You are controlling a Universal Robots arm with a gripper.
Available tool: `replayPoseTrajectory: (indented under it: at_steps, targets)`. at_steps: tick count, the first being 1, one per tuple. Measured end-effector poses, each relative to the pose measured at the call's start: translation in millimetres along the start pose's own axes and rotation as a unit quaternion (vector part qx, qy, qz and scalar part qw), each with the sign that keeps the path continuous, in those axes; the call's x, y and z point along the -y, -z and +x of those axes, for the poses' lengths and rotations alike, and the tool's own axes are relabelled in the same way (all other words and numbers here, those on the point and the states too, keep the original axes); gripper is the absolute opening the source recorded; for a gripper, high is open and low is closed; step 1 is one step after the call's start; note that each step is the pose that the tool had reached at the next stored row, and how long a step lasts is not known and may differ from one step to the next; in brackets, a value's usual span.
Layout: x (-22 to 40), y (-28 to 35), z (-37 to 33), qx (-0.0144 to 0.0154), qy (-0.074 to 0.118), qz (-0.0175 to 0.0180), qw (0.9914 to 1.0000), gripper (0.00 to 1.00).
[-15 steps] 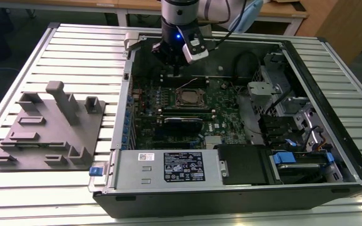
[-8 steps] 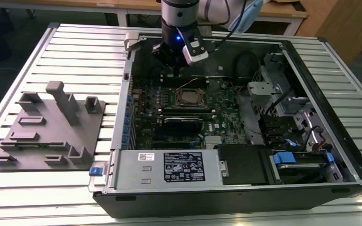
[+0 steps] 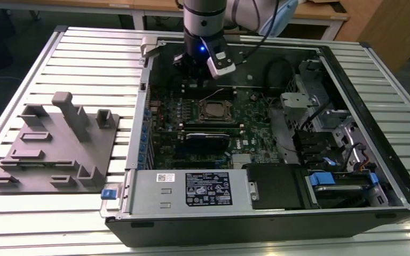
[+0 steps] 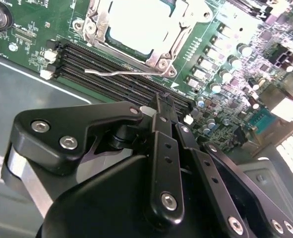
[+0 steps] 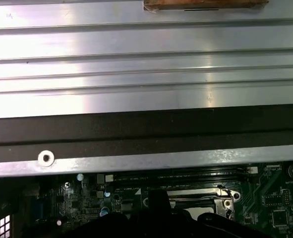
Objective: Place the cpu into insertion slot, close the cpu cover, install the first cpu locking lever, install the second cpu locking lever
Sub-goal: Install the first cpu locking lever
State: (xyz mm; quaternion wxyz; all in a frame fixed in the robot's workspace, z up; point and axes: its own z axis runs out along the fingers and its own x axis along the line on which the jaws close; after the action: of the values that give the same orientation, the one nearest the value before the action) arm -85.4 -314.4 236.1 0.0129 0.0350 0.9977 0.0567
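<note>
The cpu (image 4: 141, 25) lies in the insertion slot (image 3: 215, 110), its pale face showing through the cut-out of the cpu cover (image 4: 99, 22), which lies flat over it. A thin silver locking lever (image 4: 121, 73) runs along the socket's side, its free end out over the memory slots. My gripper (image 4: 160, 101) hangs above the memory slots just beside the socket, fingers together with nothing between them. In the exterior view the gripper (image 3: 192, 79) is over the board on the far side of the socket. The socket's edge (image 5: 205, 198) also appears in the first wrist view.
The open computer case (image 3: 376, 133) lies on a ribbed metal table (image 3: 84, 58). A grey fixture plate (image 3: 55, 144) sits at the exterior view's left. Near the socket are black memory slots (image 4: 87, 62), a black card (image 3: 206, 140), the power supply (image 3: 190, 189) and cables (image 3: 312, 122).
</note>
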Motion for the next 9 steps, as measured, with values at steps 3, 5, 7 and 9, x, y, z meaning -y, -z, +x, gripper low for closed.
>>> replayPoseTrajectory:
  at_steps: [3,5,7,9]
  targets:
    - [0.6,-4.8,-0.4,-0.0002,0.0,-0.0023,1.0,0.11]
    - [0.9,-8.1,-1.0,-0.0003,0.0,-0.0039,0.99999,0.11]
    - [1.2,-11.2,-1.5,-0.0004,0.0,-0.0051,0.99999,0.11]
    - [1.5,-14.2,-2.8,-0.0005,0.0,-0.006,0.99998,0.11]
